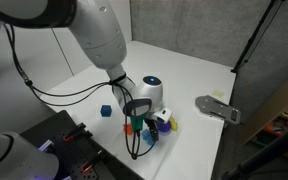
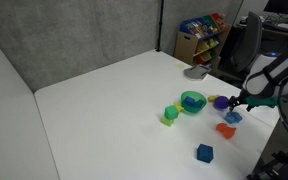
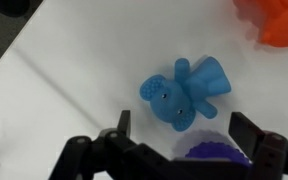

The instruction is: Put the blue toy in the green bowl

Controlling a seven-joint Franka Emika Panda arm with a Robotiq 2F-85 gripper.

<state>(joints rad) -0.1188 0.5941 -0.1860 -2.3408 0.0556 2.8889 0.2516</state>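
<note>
- Worktop (image 2: 104, 110) — white and flat; carries all items below.
- Green block (image 2: 170, 115) — at 8 o'clock from the bowl and close to it.
- Green bowl (image 2: 193, 110) — round; upright near mid-worktop. A blue block can be seen in it.
- Dark blue cube (image 2: 204, 153) — alone at 5 o'clock from the bowl, well apart from it.
- Purple ball (image 2: 220, 101) — at 3 o'clock from the bowl, close by. In the wrist view (image 3: 216, 152) it sits at 6 o'clock, partly hidden behind the jaws.
- Blue toy (image 2: 231, 117) — light blue and lumpy; lies on the worktop at 4 o'clock from the bowl, outside it and beyond the ball. In the wrist view (image 3: 184, 92) it is centred.
- Red toy (image 2: 226, 130) — just beside the blue toy, at its 7 o'clock.
- Arm (image 2: 274, 75) — enters from 3 o'clock. The jaws are spread wide, one on either side of the blue toy's near end, pinching nothing.
</note>
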